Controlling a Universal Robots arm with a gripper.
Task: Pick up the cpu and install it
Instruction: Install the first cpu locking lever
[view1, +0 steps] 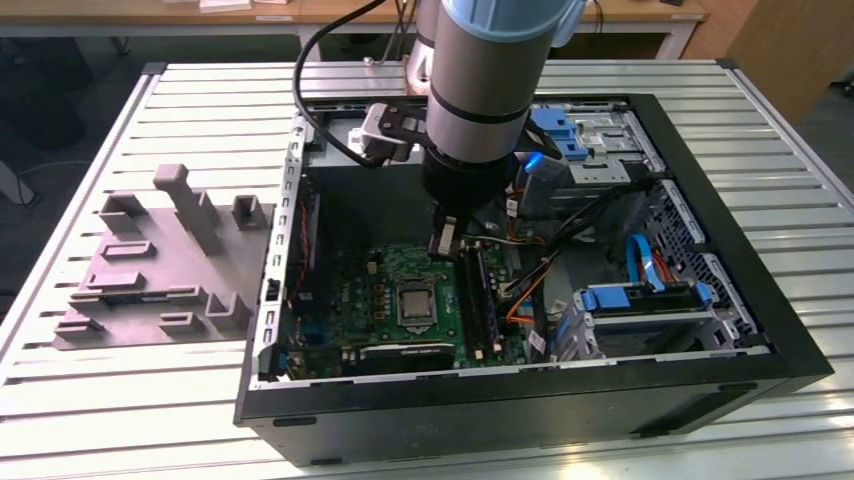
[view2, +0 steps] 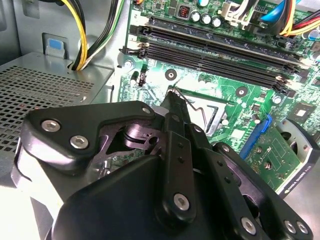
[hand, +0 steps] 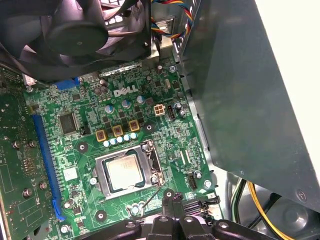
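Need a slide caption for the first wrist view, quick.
CPU seated in the socket frame on the green motherboard, with the claw closed just beside the socket.

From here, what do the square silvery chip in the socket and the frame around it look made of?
The square silvery-grey cpu looks like brushed metal on top: it gives a dull, even sheen. The rectangular socket frame around it seems shinier bare steel, with brighter glints. Neither is certain from looks alone.
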